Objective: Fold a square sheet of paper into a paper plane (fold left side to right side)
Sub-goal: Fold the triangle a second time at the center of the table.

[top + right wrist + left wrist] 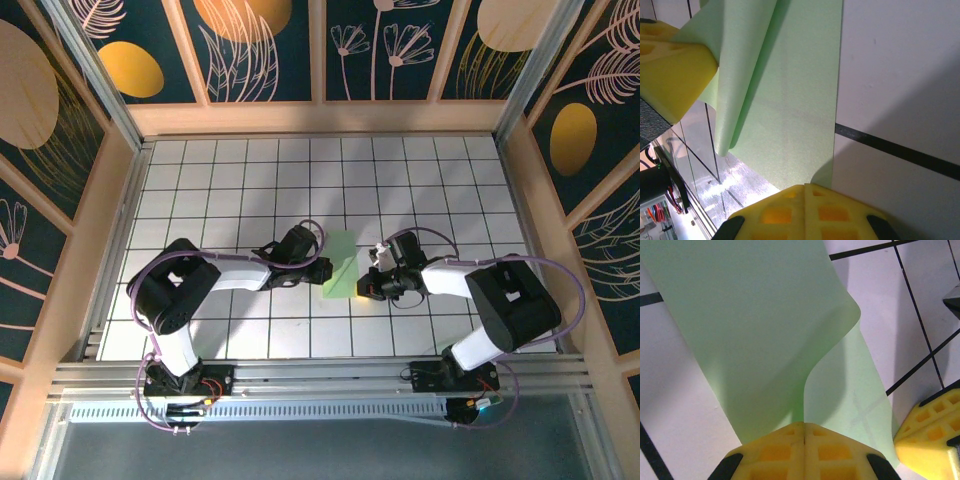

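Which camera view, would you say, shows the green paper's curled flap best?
The left wrist view: the paper is close, its flap curling over the lower layer. The right wrist view crops it; the top view shows a small green patch.

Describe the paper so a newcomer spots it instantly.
On the white gridded table, look mid-table between the left gripper and the right gripper. The square sheet of paper is pale green and partly curled over itself, the only green thing among white tiles.

Both jaws closed tight.
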You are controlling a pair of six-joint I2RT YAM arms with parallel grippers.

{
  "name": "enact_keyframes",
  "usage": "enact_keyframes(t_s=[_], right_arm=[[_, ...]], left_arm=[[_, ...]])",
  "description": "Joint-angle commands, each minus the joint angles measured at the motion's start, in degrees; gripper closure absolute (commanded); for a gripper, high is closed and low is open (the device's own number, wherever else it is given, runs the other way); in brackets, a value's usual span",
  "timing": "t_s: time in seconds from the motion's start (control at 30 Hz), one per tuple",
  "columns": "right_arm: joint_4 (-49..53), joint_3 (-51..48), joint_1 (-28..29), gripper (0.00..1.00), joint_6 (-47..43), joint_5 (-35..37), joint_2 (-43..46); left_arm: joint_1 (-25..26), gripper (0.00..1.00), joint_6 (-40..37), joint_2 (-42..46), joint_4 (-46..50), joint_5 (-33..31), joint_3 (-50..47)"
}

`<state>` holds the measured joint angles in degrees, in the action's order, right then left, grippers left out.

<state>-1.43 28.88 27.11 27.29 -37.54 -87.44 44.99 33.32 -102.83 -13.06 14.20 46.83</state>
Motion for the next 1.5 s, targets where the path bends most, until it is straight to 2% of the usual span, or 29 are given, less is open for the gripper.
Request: enact_keyframes(t_s=[0.0,0.57,1.27,1.47], right_arm=[[3.3,0.2,0.2,1.0,-1.4,3.7,-2.1],[3.2,0.0,0.2,1.0,-1.5,3.5,-2.4],[3.1,0.2,0.1,1.0,-1.6,3.3,-2.7],[2.7,1.0,-1.4,1.0,-0.8,-0.1,2.3]], left_arm=[[-0.5,1.0,-1.9,-1.1,1.8,-1.1,1.6],[-0.6,1.0,-2.6,-2.0,2.2,-2.0,2.7],[-0.6,1.0,-3.3,-4.3,1.8,0.1,3.5],[-0.6,1.0,-3.7,-4.6,3.1,-0.3,3.2]])
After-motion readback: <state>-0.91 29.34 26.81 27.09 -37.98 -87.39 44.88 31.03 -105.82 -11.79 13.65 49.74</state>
